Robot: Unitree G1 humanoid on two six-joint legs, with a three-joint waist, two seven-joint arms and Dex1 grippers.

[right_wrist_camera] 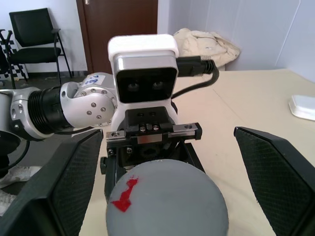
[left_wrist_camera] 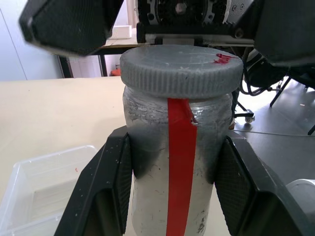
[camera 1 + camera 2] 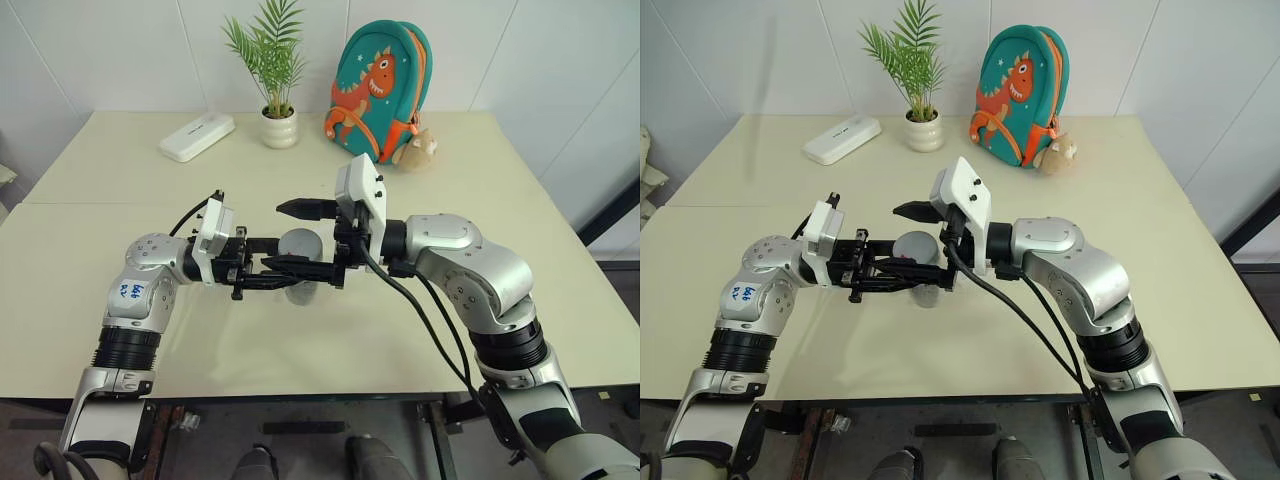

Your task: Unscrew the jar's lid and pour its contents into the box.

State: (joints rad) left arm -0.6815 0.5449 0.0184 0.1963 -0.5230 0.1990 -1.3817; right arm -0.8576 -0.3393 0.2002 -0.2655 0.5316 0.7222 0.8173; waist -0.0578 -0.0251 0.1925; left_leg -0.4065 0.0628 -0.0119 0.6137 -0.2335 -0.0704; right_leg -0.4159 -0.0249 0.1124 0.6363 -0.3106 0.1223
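Left eye view has the two arms meeting above the near middle of the cream worktop [image 3: 480, 190]. The left hand [image 3: 300, 272] points across toward the right arm and is clenched on the jar [image 2: 177, 196], its two black fingers [image 2: 106, 191] pressed against the clear body on either side of the red strip. The jar stands upright in that grip, held off the worktop, with the grey lid [image 2: 181, 69] on top and a small red mark near the lid's edge.

The right hand [image 1: 162, 182] faces the left one from the opposite side. Its fingers [image 1: 275, 172] are spread wide, one on each side of the lid and clear of it, so nothing is grasped. In the head views one of its fingers lies beyond the lid and the other on the near side, crossing the left hand's fingers and hiding much of the jar from above.

The box [image 2: 44, 191] of clear plastic shows in the left wrist view, lying on the worktop near the jar and lower than it. I cannot make out the contents through the cloudy wall of the jar.

Along the far edge of the worktop stand a flat white case [image 3: 197, 136], a potted plant [image 3: 277, 100] in a white pot, and a teal dinosaur backpack [image 3: 380, 85] with a small plush toy [image 3: 416, 150] just beside it. All are well apart from the hands.
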